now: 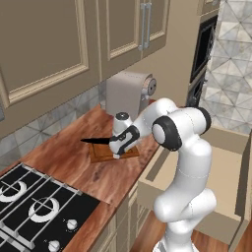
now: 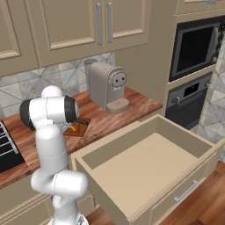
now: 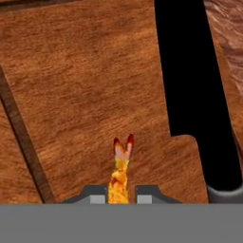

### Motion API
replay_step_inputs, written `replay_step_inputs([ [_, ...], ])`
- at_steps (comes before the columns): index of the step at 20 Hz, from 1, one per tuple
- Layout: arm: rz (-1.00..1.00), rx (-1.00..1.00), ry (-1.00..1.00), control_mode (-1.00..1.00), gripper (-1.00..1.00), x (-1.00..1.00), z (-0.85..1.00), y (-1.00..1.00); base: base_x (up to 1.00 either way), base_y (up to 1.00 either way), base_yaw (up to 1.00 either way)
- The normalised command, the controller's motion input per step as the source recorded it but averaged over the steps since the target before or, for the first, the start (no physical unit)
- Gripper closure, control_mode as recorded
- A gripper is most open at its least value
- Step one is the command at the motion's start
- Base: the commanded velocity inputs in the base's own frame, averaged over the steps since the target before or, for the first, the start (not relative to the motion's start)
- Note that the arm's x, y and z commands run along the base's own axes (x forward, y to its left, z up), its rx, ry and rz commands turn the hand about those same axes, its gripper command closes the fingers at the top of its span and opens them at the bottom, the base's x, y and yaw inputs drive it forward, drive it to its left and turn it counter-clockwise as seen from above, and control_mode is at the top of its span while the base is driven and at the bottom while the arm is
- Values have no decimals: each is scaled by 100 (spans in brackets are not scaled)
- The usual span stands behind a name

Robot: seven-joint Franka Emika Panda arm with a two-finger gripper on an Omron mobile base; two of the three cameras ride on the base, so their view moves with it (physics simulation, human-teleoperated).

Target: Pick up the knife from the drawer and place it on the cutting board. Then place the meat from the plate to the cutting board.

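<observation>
1. Right now the gripper is low over the cutting board, with the meat, a small orange-yellow lump, sitting between its 2 finger tips. The tips are close together on either side of it; whether they are gripping or just letting go, I cannot tell.
2. Beside it the knife already lies on the board, its black blade just next to the meat, so the first half of the job looks done.
3. Judging by this, the step in hand is setting the meat down. Open the fingers only once the lump rests on the wood.
4. Lift straight up afterwards; a sideways pull could drag the meat or nudge the knife.
5. Behind the arm the drawer stands open.
</observation>
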Motion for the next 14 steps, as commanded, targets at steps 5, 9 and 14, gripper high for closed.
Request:
replay_step_inputs([
  [5,0,0,0,-100,-100,0,-2,0,0,0,0],
  [9,0,0,0,-100,-100,1,0,0,0,0,0],
  [14,0,0,0,-100,-100,0,0,0,0,0,0],
])
